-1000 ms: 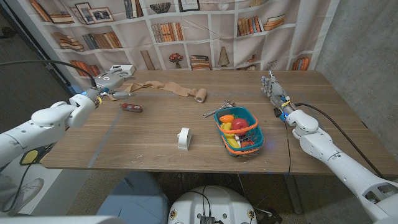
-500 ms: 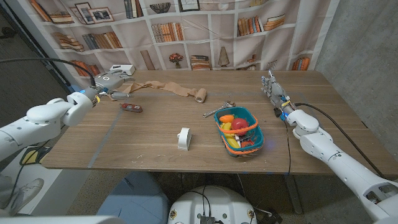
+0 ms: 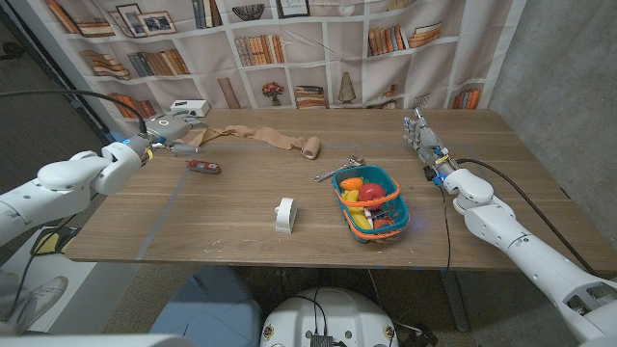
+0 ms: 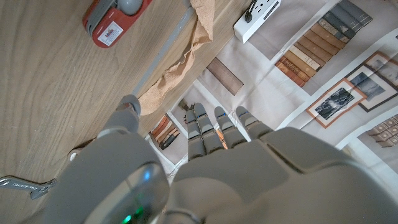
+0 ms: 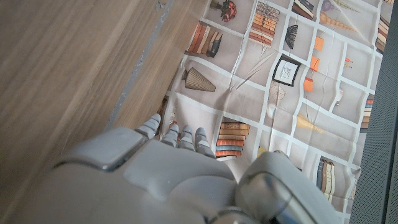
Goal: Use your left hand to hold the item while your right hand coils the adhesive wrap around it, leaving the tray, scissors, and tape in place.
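a: start at the left hand point(image 3: 172, 132). what's hard to read there?

b: whether it grips anything. in the head view it sits at the table's far left corner, right at the loose end of the tan wrap point(image 3: 255, 138), and i cannot tell whether its fingers are closed on it. in the left wrist view the fingers point(image 4: 217, 127) reach out side by side, and the crumpled wrap point(image 4: 180, 65) lies just beyond the thumb, but contact is not clear.

a: and the right hand point(image 3: 421, 138)?

b: it is held level near the table's far right edge, holding nothing that i can see, fingers extended. in the right wrist view only the fingertips point(image 5: 177, 134) peek over the back of the hand, so how far apart they are is hard to judge.

a: anything changed since a second ago?

b: little. the left hand has edged back and to the left along the far edge, and the right hand stays where it was. the things on the table have not moved.

a: where's the wrap relative to the hands?

b: it stretches from the left hand toward the middle of the table and ends in a small roll point(image 3: 309, 147), well apart from the right hand. a red item point(image 3: 202, 167) lies near the left hand. nearer the robot stands a white tape roll point(image 3: 284, 214), and beside it a teal basket point(image 3: 397, 220) of bright toys, with a metal wrench point(image 3: 337, 171) just behind it.
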